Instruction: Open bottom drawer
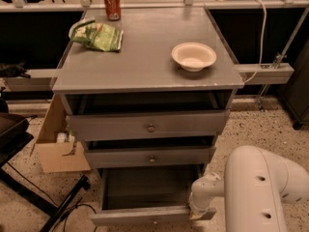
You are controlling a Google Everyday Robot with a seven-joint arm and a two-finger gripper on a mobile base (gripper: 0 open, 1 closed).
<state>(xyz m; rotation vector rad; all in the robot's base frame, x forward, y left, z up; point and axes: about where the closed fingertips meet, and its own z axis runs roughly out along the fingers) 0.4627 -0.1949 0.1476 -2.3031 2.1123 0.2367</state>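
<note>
**Bottom drawer pulled out, robot claw at its right front corner**

The bottom drawer [140, 217] is the lowest of three in a grey cabinet. It stands pulled well out toward the camera, and its slim flat front sits close to the lower edge of the view. Behind the front, the shallow grey tray is open to sight and looks dark inside.

The claw [198, 213] is at the right end of that drawer front, touching or just beside its corner. It is clenched; whether it is grasping the front cannot be told from this angle. The white robot arm [263, 192] that carries it is thick and rounded and fills the lower right corner of the view.

Directly above, the middle drawer [120, 157] is out a little, with a small round metal knob [152, 159] at its centre. The top drawer [111, 126] has a taller front and a similar knob. It is also out slightly, leaving a dark gap beneath the cabinet's top.

That top serves as a grey table [145, 62]. A white bowl [193, 56] stands upright near its right side. A crumpled green bag [99, 35] lies toward the back left. A red can [112, 4] stands upright at the back edge, just behind the bag.

On the speckled floor [260, 129] to the left of the cabinet sits an open cardboard box [55, 151]. A white cable [262, 33] hangs down at the right, beside a grey rail.
</note>
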